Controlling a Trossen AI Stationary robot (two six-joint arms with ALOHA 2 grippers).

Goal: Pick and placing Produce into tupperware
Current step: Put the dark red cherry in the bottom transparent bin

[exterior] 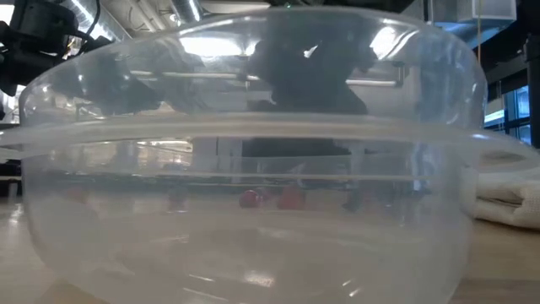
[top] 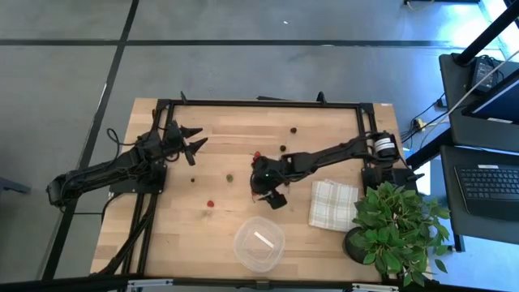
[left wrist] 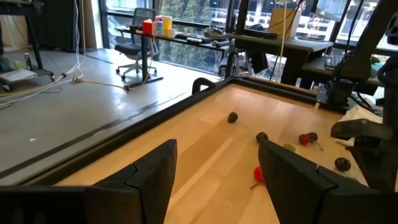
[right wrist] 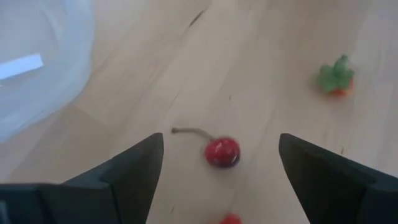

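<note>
The right end effector [top: 272,197] hangs low over the middle of the wooden table [top: 219,235], its two fingers spread wide with nothing gripped. From its wrist camera, a red cherry [right wrist: 222,152] with a thin stem lies on the wood between the parted fingers, touching neither. Farther out sits a small piece with a green leafy top and an orange-red base [right wrist: 336,78], well apart from the cherry. A second red bit [right wrist: 230,219] just shows close under the wrist.

The tupperware [top: 259,242], a round clear container with a whitish rim, stands on the near side of the table, just in front of the right end effector. A white slip [top: 262,238] lies inside it; whether any produce is in there, I cannot tell. From table height the container fills the view, and red berries [exterior: 291,198] show blurred through its wall.

The left end effector [top: 193,142] waits toward the table's left side, raised off the wood, fingers parted and empty. Past it lie loose pieces: a dark berry [left wrist: 232,117], another dark one [left wrist: 262,137], a red cherry with a stem [left wrist: 305,138] and a red piece [left wrist: 259,174].

A folded white checked cloth [top: 332,203] lies to the right of the container, beside a leafy potted plant [top: 397,219].
</note>
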